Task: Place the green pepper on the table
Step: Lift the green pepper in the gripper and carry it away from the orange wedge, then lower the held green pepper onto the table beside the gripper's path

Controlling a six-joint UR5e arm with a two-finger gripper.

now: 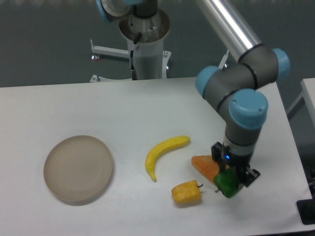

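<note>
The green pepper [227,183] is clamped in the gripper [231,178] and carried clear of the tabletop [147,103], since release is not yet due.

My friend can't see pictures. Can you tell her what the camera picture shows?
A robot arm's gripper holds a green pepper well above a white table, partly in front of an orange wedge. Nearby lie a yellow pepper and a banana, with a round beige plate on the left.
</note>
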